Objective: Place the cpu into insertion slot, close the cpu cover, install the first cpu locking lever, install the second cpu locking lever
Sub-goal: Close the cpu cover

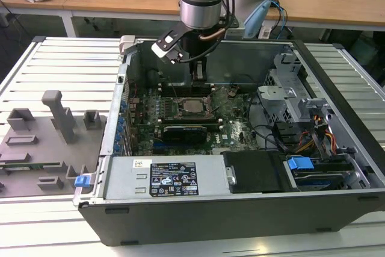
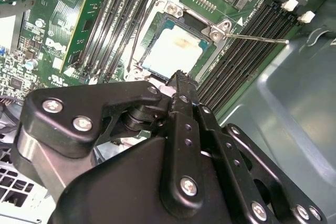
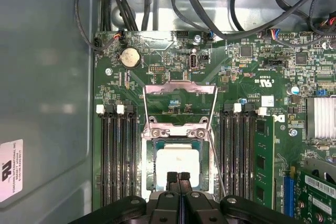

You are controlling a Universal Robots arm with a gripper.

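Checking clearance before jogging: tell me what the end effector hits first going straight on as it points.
Most likely the cpu lying in the insertion slot, directly ahead of the end effector; the gap is unclear.

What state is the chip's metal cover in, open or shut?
Open: the cpu cover is swung back, leaving the cpu bare.

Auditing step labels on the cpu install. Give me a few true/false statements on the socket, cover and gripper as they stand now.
1. The cpu sits in the insertion slot. True.
2. The cpu cover is closed over the cpu. False: it stands open, off the chip.
3. The gripper holds the cpu. False: its fingers are shut on nothing, close by the chip.
4. Memory slots run along both sides of the insertion slot. True.
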